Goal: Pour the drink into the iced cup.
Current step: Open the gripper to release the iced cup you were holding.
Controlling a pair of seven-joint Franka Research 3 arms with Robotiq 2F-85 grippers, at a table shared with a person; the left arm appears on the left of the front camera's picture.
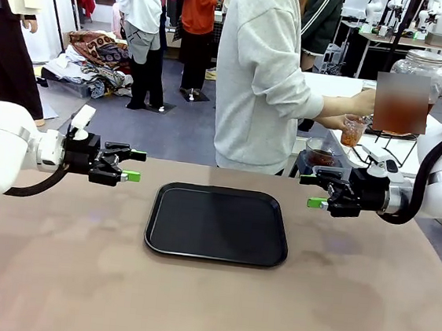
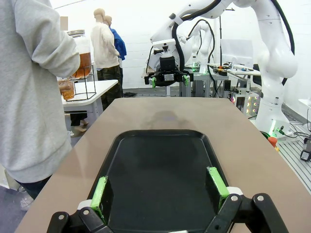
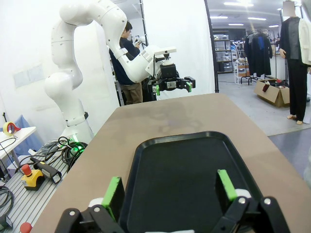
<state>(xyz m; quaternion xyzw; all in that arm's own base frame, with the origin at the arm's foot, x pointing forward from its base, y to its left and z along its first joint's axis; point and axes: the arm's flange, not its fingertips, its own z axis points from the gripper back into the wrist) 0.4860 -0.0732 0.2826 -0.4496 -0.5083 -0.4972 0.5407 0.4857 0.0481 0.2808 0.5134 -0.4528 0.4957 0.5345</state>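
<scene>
A: Where's the drink (image 1: 352,133)?
B: In a cup the person's hand (image 1: 363,104) holds at the dispenser (image 1: 408,94), two o'clock off the tray (image 1: 217,223).
A: Grippers?
B: Left gripper (image 1: 130,165) and right gripper (image 1: 315,191) both gape wide, empty, flanking the tray. Filling stage, I'd say; next needs cups delivered.

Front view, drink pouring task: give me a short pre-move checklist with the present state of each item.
1. Left gripper open, holding nothing: ok.
2. Right gripper open, holding nothing: ok.
3. Black tray centred on the table between the grippers, nothing on it: ok.
4. Iced cup on the table within reach: not ok.
5. Drink ready: not ok; the person's hand holds a small cup of amber liquid at the dispenser on the side table.
6. Ice in that cup: cannot tell.
</scene>
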